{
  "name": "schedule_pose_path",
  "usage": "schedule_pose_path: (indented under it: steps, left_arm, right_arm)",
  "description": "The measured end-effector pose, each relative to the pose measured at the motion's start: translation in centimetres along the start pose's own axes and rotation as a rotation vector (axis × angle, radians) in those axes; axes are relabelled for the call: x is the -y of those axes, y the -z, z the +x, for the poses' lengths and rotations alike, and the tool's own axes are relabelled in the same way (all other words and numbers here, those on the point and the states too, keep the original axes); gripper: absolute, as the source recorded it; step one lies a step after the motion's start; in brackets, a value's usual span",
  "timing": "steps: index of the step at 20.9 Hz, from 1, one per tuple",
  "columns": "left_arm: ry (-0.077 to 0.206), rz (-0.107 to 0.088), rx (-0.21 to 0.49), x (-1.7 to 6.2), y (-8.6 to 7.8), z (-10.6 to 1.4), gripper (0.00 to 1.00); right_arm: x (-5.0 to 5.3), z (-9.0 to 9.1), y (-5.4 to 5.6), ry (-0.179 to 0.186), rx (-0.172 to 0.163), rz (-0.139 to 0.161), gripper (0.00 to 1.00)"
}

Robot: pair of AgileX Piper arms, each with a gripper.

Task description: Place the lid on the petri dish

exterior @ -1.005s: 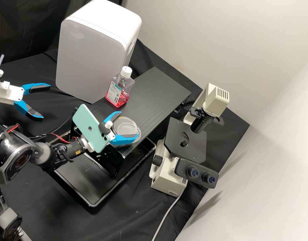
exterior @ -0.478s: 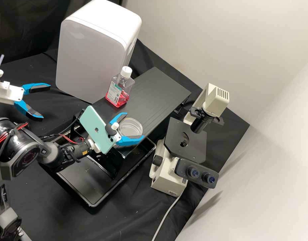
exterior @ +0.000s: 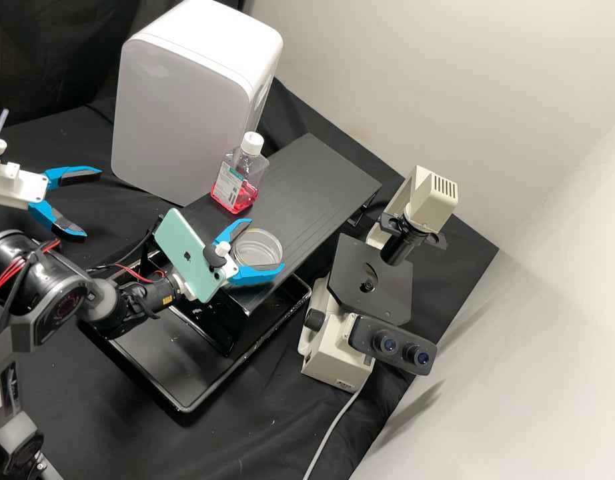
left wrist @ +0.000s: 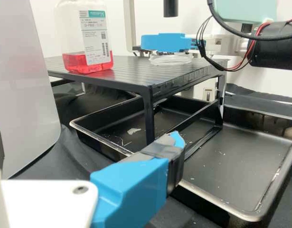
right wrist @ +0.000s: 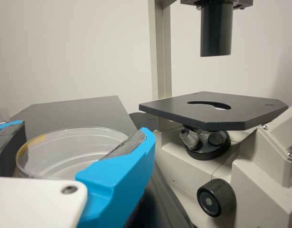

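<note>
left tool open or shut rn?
Open. In the high view the left tool shows its two blue fingers spread wide apart, with nothing between them.

The round clear-plastic petri dish [exterior: 257,246] is glossy; the ribbed black shelf [exterior: 314,180] under it is matt.

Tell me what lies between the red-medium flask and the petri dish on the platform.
In the high view, a bare stretch of ribbed platform, then one blue finger of the right end effector, which holds the clear lid over the petri dish.
</note>
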Motion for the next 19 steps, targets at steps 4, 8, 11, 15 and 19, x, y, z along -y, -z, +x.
schedule_pose_path:
  steps: [4,8,11,15,19]
  left_arm:
    - [0.000,0.000,0.000,0.00,0.0,0.0,1.00]
    - [0.000,0.000,0.000,0.00,0.0,0.0,1.00]
    - [0.000,0.000,0.000,0.00,0.0,0.0,1.00]
    - [0.000,0.000,0.000,0.00,0.0,0.0,1.00]
    - [0.002,-0.001,0.000,0.06,0.0,0.0,1.00]
  right_arm:
    - [0.1,0.0,0.0,-0.002,0.003,0.005,0.00]
    - [0.2,-0.2,0.2,0.005,0.000,0.006,0.00]
    - [0.0,-0.5,0.3,0.001,-0.005,0.008,0.00]
    - [-0.2,-1.0,0.3,0.000,-0.006,0.009,0.00]
    - [-0.3,-1.0,0.4,0.005,-0.003,0.011,0.00]
